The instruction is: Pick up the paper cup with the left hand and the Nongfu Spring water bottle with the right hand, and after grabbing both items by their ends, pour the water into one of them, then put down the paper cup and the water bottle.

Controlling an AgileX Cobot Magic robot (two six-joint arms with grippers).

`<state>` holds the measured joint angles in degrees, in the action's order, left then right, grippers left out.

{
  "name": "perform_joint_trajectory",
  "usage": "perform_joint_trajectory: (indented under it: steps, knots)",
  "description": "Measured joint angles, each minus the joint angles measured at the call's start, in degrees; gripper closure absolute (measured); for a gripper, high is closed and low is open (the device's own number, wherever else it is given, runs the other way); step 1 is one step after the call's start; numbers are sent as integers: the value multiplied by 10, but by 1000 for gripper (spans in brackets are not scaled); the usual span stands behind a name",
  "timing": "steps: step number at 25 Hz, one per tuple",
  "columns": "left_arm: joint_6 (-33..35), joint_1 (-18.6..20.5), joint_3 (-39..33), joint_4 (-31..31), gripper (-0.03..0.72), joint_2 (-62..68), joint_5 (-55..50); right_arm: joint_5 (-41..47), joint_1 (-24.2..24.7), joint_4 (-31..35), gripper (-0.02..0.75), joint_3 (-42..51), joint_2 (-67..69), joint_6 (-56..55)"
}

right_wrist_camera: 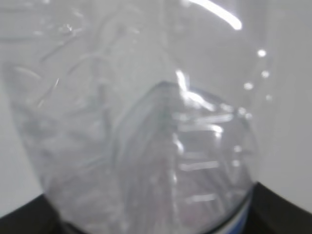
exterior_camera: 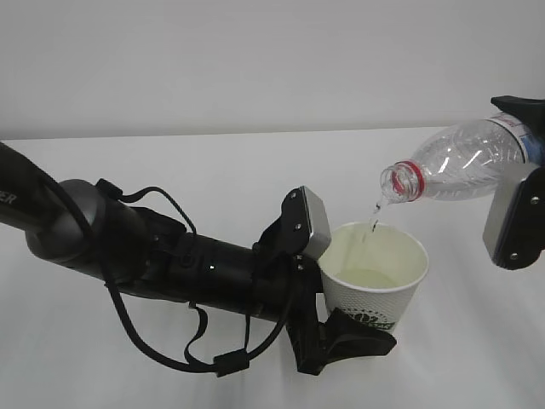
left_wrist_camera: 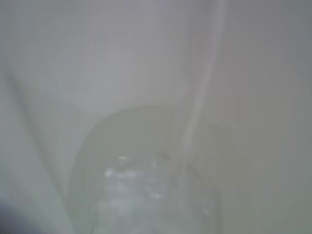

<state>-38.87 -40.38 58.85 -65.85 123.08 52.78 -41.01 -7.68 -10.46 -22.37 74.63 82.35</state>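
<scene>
My left gripper (exterior_camera: 337,286) is shut on the white paper cup (exterior_camera: 379,285), which stands upright above the table with its green logo low on the side. Up at the right, my right gripper (exterior_camera: 523,167) is shut on the base end of the clear Nongfu Spring water bottle (exterior_camera: 464,160). The bottle is tipped, its open red-ringed mouth above the cup. A thin stream of water (exterior_camera: 374,218) falls into the cup, where pale water (exterior_camera: 368,278) lies. In the left wrist view the cup's inside (left_wrist_camera: 73,73) and the stream (left_wrist_camera: 195,112) fill the blurred frame. The bottle (right_wrist_camera: 146,122) fills the right wrist view.
A white table (exterior_camera: 170,170) runs under both arms to a pale wall behind. The bulky black left arm (exterior_camera: 102,239) with its cables lies across the left half of the exterior view. Nothing else stands on the table.
</scene>
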Motion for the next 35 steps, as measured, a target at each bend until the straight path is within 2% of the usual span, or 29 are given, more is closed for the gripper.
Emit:
perform_joint_trajectory:
  steps: [35]
  knots:
    - [0,0,0,0,139,0,-1,-2,0,3,254,0,-1,12]
